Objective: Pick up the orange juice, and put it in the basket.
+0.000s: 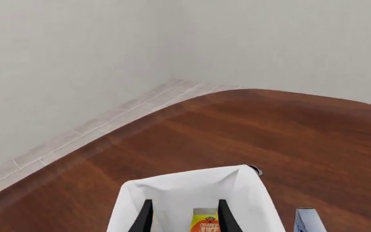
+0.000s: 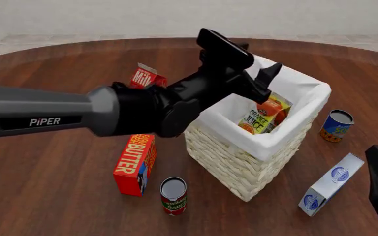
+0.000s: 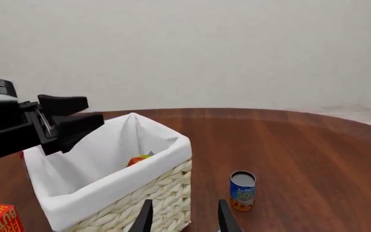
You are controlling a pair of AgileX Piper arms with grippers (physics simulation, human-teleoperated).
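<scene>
Since its fingers stand apart with nothing between them, the left gripper [image 2: 263,81] hovers empty above the basket [image 2: 241,172]; the juice [image 2: 264,116] leans inside against the liner, apparently delivered. Right gripper [image 3: 184,215], also spread, waits beside the basket.

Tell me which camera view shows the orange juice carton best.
The front view: the orange juice carton leans inside the basket, its lettering and orange pictures readable. The left wrist view shows only its top edge between the left end effector's fingers. The right wrist view catches just an orange sliver above the liner.
</scene>
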